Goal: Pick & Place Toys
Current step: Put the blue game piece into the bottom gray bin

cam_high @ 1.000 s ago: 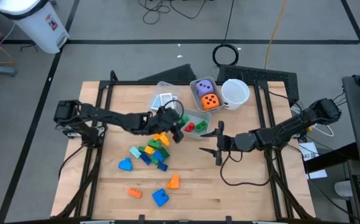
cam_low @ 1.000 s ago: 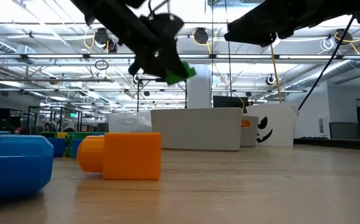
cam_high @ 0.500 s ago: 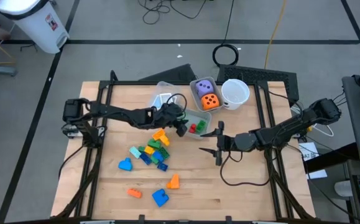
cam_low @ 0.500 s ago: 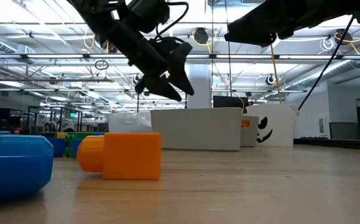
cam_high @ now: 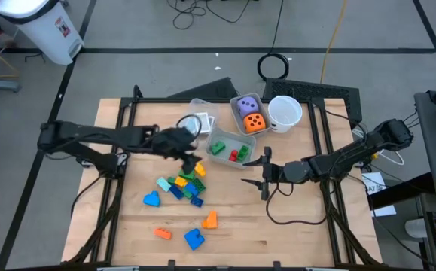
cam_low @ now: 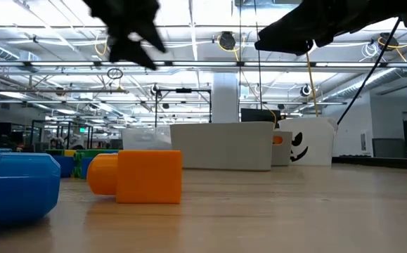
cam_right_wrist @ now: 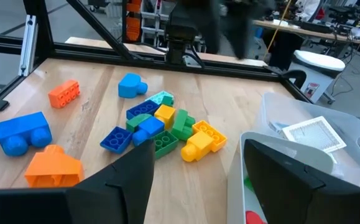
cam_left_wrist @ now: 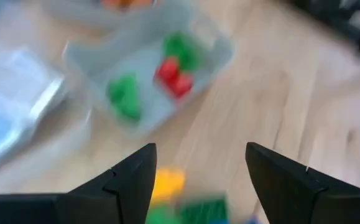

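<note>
**Left arm pulls back from the bin, green block left inside**

A second ago the left gripper (cam_high: 190, 147) hung over the clear bin (cam_high: 242, 140) with a green block pinched in it; now it has drawn back toward the table's left side and hovers above the block pile (cam_high: 183, 184), fingers spread apart and holding nothing. The green block (cam_high: 217, 147) now lies in the bin, beside a red block (cam_high: 233, 156) and another green piece (cam_high: 242, 153).

A second bin (cam_high: 236, 101) near the far edge holds a purple die (cam_high: 248, 107) and an orange die (cam_high: 255, 122), with a white cup (cam_high: 284, 111) just beside it. A third bin (cam_high: 196, 104) holds what seems to be a white patterned card (cam_high: 195, 121), though the left arm partly blurs it.

Loose blocks lie toward the near edge: a blue heart-shaped block (cam_high: 151, 199), a small orange block (cam_high: 163, 233), an orange wedge (cam_high: 210, 219) and a blue block (cam_high: 194, 239).

The right gripper (cam_high: 265, 173) has not moved, waiting right of the table's middle with its fingers partly apart and empty.
</note>
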Controlling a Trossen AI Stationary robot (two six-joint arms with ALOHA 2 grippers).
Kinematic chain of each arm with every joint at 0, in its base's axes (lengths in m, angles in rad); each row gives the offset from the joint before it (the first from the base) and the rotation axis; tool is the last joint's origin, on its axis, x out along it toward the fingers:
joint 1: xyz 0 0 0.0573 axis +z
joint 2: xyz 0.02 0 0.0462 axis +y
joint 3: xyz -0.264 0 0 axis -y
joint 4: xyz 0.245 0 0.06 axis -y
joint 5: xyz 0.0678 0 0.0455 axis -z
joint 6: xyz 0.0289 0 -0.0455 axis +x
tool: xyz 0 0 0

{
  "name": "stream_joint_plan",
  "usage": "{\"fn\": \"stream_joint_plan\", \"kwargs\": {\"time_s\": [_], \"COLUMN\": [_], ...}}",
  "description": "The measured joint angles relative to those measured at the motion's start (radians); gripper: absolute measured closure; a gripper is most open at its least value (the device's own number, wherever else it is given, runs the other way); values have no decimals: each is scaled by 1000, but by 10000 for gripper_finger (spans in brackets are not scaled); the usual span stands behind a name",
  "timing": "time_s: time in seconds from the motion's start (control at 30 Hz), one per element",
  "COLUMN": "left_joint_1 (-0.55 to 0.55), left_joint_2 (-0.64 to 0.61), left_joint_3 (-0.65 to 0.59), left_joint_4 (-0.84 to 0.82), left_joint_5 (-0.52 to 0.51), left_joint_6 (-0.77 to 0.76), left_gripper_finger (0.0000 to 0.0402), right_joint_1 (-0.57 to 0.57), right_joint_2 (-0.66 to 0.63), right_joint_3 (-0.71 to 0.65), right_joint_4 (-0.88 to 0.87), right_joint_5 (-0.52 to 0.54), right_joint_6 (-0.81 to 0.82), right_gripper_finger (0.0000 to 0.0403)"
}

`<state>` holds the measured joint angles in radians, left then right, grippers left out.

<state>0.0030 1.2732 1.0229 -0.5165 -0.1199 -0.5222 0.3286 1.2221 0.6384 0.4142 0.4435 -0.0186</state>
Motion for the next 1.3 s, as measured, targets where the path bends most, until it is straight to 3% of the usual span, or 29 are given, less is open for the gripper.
{"fn": "stream_joint_plan", "kwargs": {"time_s": [0.23,0.5,0.93,1.3], "left_joint_1": [-184,-439,-759,-868], "left_joint_2": [-51,-25,175,410], "left_joint_3": [0,0,0,0], "left_joint_4": [-357,-535,-586,-626], "left_joint_5": [-8,-14,-4,5], "left_joint_6": [-223,-421,-556,-715], "left_gripper_finger": [147,147,147,147], "right_joint_1": [0,0,1,1], "right_joint_2": [0,0,0,0], "right_joint_3": [0,0,0,0], "right_joint_4": [0,0,0,0], "right_joint_5": [0,0,-1,-1], "right_joint_6": [11,10,18,18], "right_gripper_finger": [177,177,177,177]}}
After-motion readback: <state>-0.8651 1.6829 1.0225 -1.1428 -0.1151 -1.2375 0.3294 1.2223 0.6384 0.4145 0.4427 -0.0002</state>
